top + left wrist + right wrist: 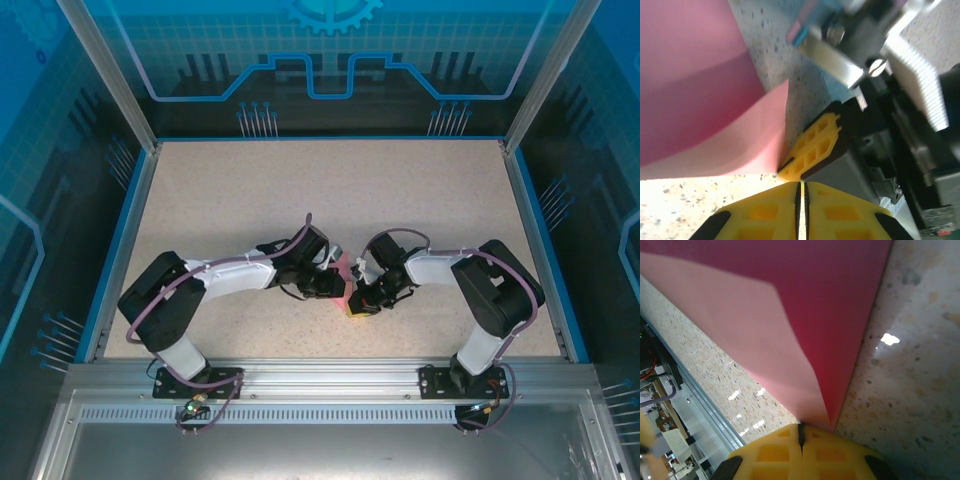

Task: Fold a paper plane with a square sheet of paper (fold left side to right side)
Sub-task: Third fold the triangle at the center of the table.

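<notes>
The paper point(840, 300) fans out ahead of the right claw point(801, 434), which pinches its corner, while just beside that corner the left claw point(801, 192) has its fingers together, seemingly on nothing, above the table point(910, 365).

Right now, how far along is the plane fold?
Early. Done: one lighter flap of the pink paper sheet is turned over the darker layer. In hand: the right gripper pinches the sheet's corner, and the left gripper sits shut beside the sheet's edge, grip unclear. Left: no pressed crease or pointed dart shape shows, so the plane's folds remain.
</notes>
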Robot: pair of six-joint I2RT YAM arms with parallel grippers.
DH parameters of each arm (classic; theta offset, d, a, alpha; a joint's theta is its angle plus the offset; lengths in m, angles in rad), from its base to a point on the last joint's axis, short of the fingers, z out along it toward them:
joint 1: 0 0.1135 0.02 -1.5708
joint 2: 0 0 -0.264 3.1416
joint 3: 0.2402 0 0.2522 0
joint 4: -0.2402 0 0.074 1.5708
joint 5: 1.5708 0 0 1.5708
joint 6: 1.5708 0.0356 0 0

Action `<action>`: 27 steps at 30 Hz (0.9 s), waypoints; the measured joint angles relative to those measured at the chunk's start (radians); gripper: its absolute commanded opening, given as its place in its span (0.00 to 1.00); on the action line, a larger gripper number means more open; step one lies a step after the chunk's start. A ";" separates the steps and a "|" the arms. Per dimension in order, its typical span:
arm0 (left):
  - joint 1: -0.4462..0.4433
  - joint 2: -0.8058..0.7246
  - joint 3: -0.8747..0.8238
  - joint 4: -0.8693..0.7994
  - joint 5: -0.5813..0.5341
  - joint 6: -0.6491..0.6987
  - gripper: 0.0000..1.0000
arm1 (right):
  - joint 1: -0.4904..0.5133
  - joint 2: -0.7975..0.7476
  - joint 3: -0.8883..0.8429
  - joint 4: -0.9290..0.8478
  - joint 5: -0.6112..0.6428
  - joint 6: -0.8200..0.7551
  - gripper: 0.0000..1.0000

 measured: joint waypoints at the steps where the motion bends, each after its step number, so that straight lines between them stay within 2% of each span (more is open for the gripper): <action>1: -0.005 0.004 -0.008 0.008 0.003 -0.003 0.11 | 0.000 0.000 0.000 0.000 0.000 0.000 0.00; 11: -0.009 0.083 -0.022 0.105 0.026 -0.025 0.09 | 0.000 0.000 0.000 -0.002 0.001 0.000 0.00; 27: -0.009 0.156 -0.023 0.118 0.026 -0.014 0.06 | 0.000 0.000 0.003 -0.008 0.006 -0.012 0.00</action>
